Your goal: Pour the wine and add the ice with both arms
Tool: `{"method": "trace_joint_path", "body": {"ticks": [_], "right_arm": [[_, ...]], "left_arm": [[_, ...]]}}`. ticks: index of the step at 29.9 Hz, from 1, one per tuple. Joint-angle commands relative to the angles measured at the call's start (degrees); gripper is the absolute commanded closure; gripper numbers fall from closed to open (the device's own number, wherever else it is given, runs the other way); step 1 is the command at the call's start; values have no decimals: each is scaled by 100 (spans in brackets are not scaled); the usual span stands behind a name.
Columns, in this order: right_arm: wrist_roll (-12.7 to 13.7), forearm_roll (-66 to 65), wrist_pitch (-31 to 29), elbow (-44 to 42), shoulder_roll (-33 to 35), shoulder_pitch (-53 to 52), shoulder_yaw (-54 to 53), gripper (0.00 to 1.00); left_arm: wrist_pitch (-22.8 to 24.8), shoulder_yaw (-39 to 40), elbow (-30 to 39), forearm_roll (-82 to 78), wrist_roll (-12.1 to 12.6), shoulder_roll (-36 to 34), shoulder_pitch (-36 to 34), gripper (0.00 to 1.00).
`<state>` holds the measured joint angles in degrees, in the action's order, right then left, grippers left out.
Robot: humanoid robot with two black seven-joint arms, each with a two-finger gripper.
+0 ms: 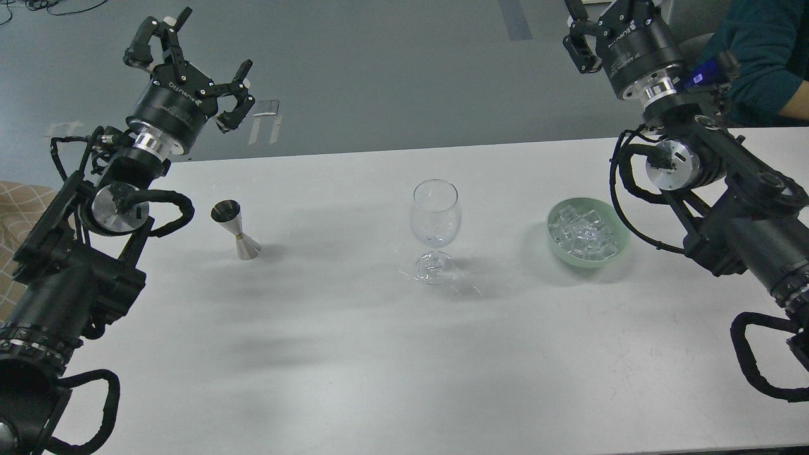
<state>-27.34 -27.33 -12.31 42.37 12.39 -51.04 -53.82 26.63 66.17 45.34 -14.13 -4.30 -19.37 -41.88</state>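
On a white table (354,379), a wine glass (434,230) stands upright between a metal jigger (236,230) and a green bowl (616,248) heaped with ice (583,234). Any wine in the jigger cannot be made out. Left gripper (189,63) hovers above the far edge, fingers spread wide, empty. Right gripper (591,31) is cut off by the top edge, so its fingers cannot be judged.

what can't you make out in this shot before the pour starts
- Right gripper, head view: its fingertips run off the top edge, so open or shut is unclear.
- Jigger, head view: its cup is seen from the side, so any wine inside is hidden.
- Wine glass: clear glass with glare; whether liquid sits in it is unclear.
- Person: cut off by the right edge and the arm.
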Motion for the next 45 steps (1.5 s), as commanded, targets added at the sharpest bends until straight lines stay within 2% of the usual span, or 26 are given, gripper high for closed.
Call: {"method": "trace_joint_path", "body": {"ticks": [1,16,22,31,37,45], "right_arm": [[10,0,0,-1,9,6,12,0],[10,9,9,-106,9,24,3,0],[19,44,9,-291,0,32,3,0],[19,44,114,-291,9,120,-23,0],[19,53,272,-291,-17,138,-41,0],[36,53,193,-256,-35,138,-32,0]], "left_arm": [[9,-86,-8,-2,8,12,22,2],[-202,-78,-34,16,-1,-23,-66,2],[-738,-78,-201,33,-44,3,-31,2],[-589,-87,-341,43,-97,12,4,2],[-27,-95,-667,-2,-9,21,-57,2],[-80,-87,-693,-2,-71,109,-57,2]]}}
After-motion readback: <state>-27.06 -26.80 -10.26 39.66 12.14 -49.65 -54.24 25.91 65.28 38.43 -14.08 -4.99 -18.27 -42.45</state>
